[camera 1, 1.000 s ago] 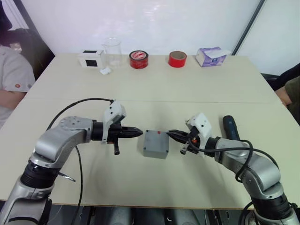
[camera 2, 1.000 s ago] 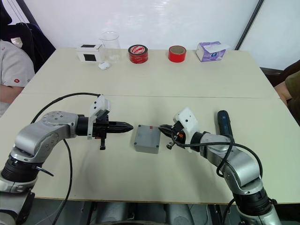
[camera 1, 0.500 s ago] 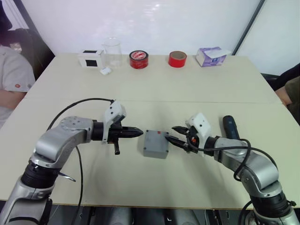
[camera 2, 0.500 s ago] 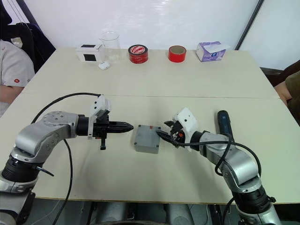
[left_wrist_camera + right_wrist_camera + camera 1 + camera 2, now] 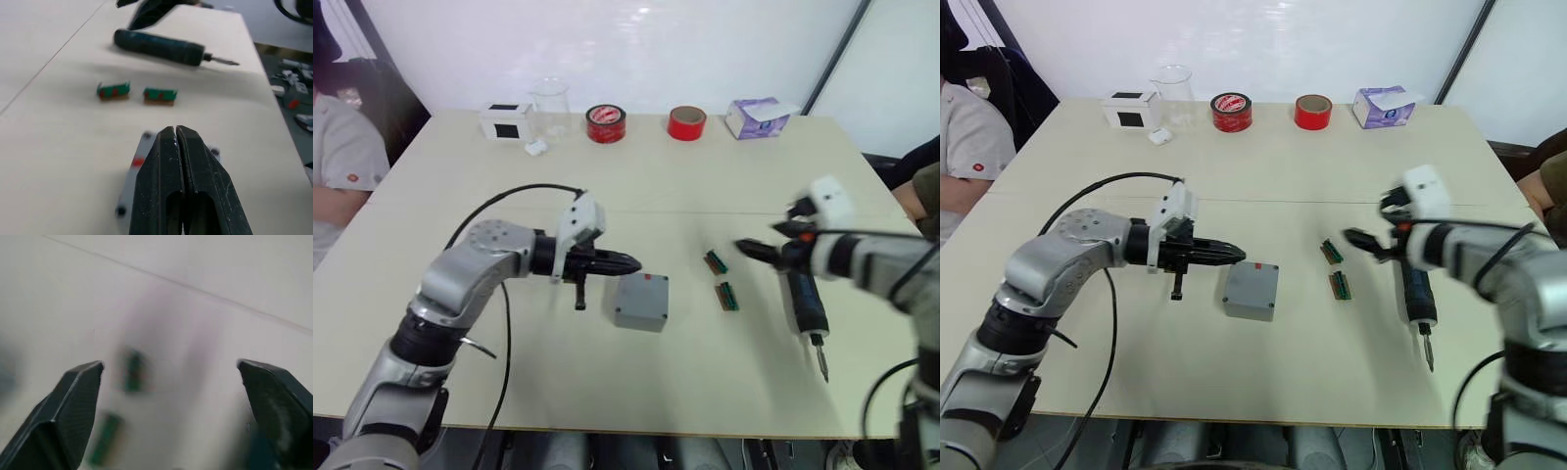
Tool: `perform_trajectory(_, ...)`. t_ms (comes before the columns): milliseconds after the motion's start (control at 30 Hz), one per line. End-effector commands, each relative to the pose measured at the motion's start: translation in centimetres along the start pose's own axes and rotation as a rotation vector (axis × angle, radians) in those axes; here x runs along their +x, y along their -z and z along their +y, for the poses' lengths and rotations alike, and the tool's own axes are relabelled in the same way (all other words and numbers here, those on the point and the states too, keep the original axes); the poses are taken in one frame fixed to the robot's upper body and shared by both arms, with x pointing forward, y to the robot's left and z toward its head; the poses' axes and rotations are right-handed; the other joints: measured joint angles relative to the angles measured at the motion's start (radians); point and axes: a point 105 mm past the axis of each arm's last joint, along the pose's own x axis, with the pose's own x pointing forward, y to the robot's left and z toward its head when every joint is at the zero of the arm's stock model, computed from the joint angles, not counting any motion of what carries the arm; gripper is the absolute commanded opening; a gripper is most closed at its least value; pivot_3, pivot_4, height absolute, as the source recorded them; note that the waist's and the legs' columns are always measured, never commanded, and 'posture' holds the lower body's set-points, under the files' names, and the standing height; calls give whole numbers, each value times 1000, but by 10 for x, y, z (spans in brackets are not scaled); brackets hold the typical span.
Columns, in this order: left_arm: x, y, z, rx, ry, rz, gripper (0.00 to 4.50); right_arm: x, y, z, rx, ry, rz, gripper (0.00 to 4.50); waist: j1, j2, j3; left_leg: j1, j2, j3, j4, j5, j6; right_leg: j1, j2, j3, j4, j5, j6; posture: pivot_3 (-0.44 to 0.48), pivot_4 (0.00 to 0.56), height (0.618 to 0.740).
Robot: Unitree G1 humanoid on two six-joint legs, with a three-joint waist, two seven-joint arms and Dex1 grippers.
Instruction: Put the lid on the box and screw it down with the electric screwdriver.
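The small grey box (image 5: 637,320) sits mid-table with its flat grey lid (image 5: 643,292) lying on top, a red mark at the far edge. My left gripper (image 5: 632,262) is shut and empty, its tip just above the box's far-left corner; the left wrist view shows the shut fingers (image 5: 166,161) over the lid (image 5: 131,169). The black electric screwdriver (image 5: 804,303) lies on the table to the right of the box, bit toward the front edge. My right gripper (image 5: 751,249) hangs open and empty just left of the screwdriver's far end, with its fingers (image 5: 73,396) wide apart.
Two small green terminal blocks (image 5: 716,261) (image 5: 727,296) lie between box and screwdriver. Along the far edge stand a white box with black front (image 5: 504,121), a clear beaker (image 5: 549,103), two red tape rolls (image 5: 605,123) (image 5: 686,122) and a purple tissue box (image 5: 754,117). A person sits at left.
My right gripper has opened and pulled back to the right, away from the box toward the screwdriver, uncovering the two green blocks. My left gripper has edged right, up to the box.
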Motion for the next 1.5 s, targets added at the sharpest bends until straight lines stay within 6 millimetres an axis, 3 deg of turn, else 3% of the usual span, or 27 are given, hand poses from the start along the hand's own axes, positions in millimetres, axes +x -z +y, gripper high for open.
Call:
perform_trajectory(33, 11, -10, -6, 100, 62, -5, 0, -11, 14, -11, 90, -35, 142, 4466, -3, 0, 0, 0, 0, 0, 0, 0, 0, 0, 0, 0, 0, 0, 0, 0, 150, 740)
perform_trajectory(200, 30, -27, -11, 159, 88, -80, 0, -19, 48, -28, 182, -30, 326, 4466, -2, 1, 0, 0, 0, 1, -1, 0, 1, 0, 1, 1, 0, 0, 0, 0, 150, 740)
perform_trajectory(433, 45, -20, -21, 170, 87, -76, 0, -18, 57, -27, 199, -66, 434, 4466, -4, 2, 0, 1, 0, 0, 0, 0, 1, -1, 1, 3, 0, 0, 1, 0, 150, 740)
perform_trajectory(667, 56, -18, -32, 129, 85, -122, 0, -3, 60, -30, 265, -86, 501, 4466, -1, 2, 0, 1, 0, 0, 0, 0, 1, -1, 0, 3, 0, 0, 0, 0, 150, 740)
perform_trajectory(967, 56, -14, -29, 85, 18, -146, 0, 19, 69, -27, 228, -110, 596, 4466, -1, 2, 0, 0, 0, 0, 0, 0, 1, -1, 0, 3, 0, 0, 1, 0, 150, 740)
perform_trajectory(1067, 56, -12, -30, 70, 4, -149, 0, 22, 75, -25, 207, -123, 632, 3872, -1, 2, 0, 0, 0, -1, 0, 0, 1, -1, 0, 3, 0, 0, 1, 0, 150, 740)
perform_trajectory(1267, 54, -11, -29, 54, -14, -153, 0, 32, 78, -20, 208, -152, 643, 1869, -2, 1, 0, 0, 0, -1, 0, 0, 1, -1, 0, 3, 0, 0, 1, 0, 150, 740)
perform_trajectory(1467, 49, -8, -22, 40, -38, -141, 0, 37, 73, -23, 227, -143, 589, 1764, -7, -2, -2, 4, 1, -1, 1, 0, 1, 2, 1, 3, 0, 0, 0, 0, 150, 740)
perform_trajectory(1500, 42, -7, -14, 34, -70, -137, 0, 36, 60, -32, 182, -103, 516, 1764, -8, -2, -2, 5, 1, -1, 1, 0, 1, 3, 1, 3, 0, 0, 0, 0, 150, 740)
